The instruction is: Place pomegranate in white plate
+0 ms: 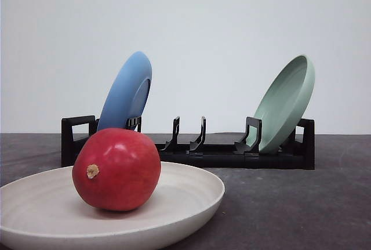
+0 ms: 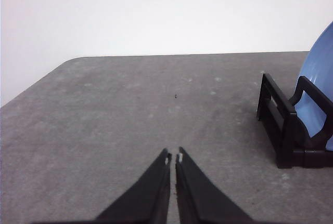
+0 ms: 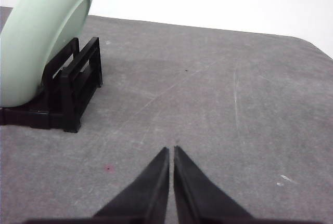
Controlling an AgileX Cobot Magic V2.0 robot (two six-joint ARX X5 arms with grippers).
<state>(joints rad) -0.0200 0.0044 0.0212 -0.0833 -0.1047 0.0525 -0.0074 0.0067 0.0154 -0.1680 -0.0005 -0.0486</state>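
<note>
The pomegranate [image 1: 116, 169] is sitting in the white plate [image 1: 191, 200] at the near edge of the tabletop [image 1: 290, 203], toward its left corner in the front view. It is showing a glossy, deep-red skin, roundish and slightly uneven, with a small tan stem nub facing the camera on its left side. The plate under it is looking cream-coloured and matte, shallow, with a raised rim and faint circular streaks across its surface.

Behind it a black dish rack [image 1: 220, 154] is standing across the tabletop, carrying a blue plate [image 1: 126, 93] leaning at its left end and a mint-green plate [image 1: 284, 104] leaning at its right end.

My left end effector [image 2: 174, 157] is hanging over bare grey tabletop beside the rack's blue-plate end, its fingers pressed almost together and gripping nothing. My right end effector [image 3: 171, 150] is hanging beside the green-plate end, likewise closed and empty.
</note>
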